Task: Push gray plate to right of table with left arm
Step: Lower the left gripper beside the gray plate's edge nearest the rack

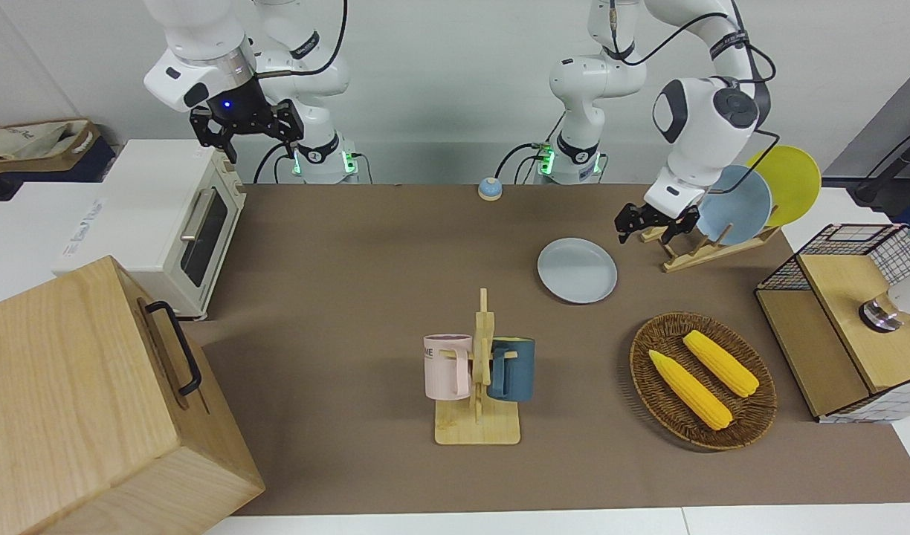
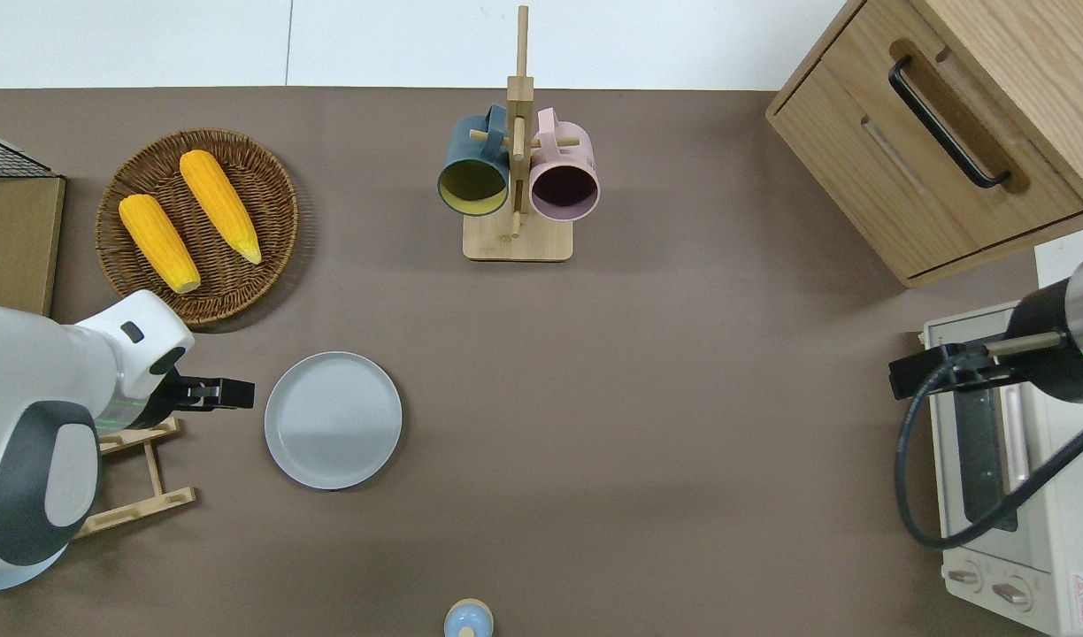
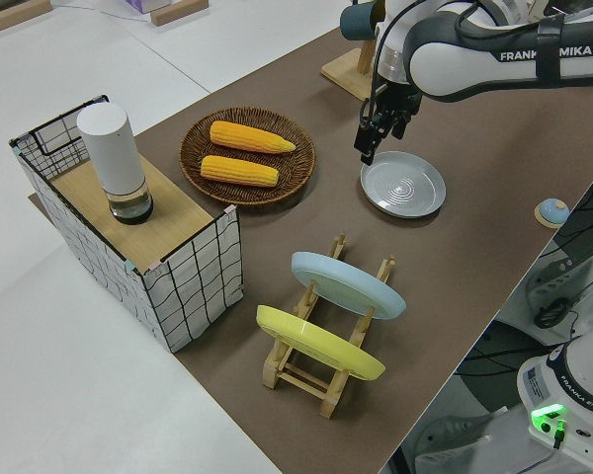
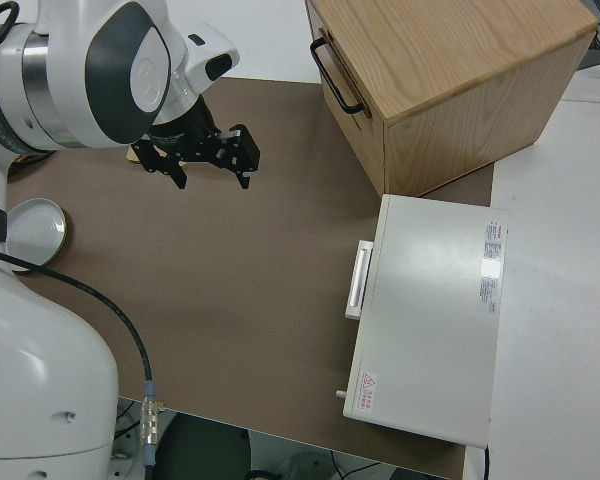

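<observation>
The gray plate [image 1: 577, 270] lies flat on the brown table [image 1: 366, 253], between the wooden plate rack and the mug stand; it also shows in the overhead view [image 2: 333, 420] and the left side view [image 3: 403, 185]. My left gripper [image 2: 241, 394] is well above the table, just off the plate's rim on the side toward the left arm's end. It also shows in the front view [image 1: 648, 225] and the left side view [image 3: 368, 150]. My right gripper [image 1: 244, 132] is parked and open.
A wooden rack [image 1: 693, 249] holds a light-blue plate [image 1: 737, 204] and a yellow plate [image 1: 789, 182]. A wicker basket [image 2: 276, 177] holds two corn cobs. A mug stand [image 2: 517, 239], a small bell [image 2: 467, 617], a toaster oven [image 1: 165, 223], a wooden cabinet [image 2: 948, 133] and a wire crate [image 1: 841, 319] stand around.
</observation>
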`<action>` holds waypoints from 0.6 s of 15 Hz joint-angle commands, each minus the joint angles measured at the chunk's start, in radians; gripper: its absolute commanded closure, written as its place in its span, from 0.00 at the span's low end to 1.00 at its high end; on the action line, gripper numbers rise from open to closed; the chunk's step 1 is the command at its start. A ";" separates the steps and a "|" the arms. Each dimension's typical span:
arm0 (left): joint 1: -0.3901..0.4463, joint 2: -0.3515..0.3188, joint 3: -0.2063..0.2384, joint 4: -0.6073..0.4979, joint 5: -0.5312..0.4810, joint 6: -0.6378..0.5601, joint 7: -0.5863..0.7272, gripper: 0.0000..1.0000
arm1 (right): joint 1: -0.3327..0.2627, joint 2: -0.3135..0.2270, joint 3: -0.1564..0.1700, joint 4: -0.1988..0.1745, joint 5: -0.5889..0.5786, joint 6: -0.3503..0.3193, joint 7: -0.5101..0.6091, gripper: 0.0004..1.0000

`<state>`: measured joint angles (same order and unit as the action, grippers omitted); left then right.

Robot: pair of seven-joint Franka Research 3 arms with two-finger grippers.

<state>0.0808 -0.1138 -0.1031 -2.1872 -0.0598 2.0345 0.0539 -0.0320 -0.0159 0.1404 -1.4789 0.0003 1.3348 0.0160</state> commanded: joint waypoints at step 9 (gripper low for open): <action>-0.053 -0.046 0.008 -0.354 -0.028 0.390 -0.049 0.00 | -0.019 -0.002 0.016 0.009 0.004 -0.016 0.012 0.02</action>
<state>0.0500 -0.1306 -0.1046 -2.4449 -0.0747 2.3215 0.0201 -0.0320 -0.0159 0.1404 -1.4789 0.0003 1.3348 0.0161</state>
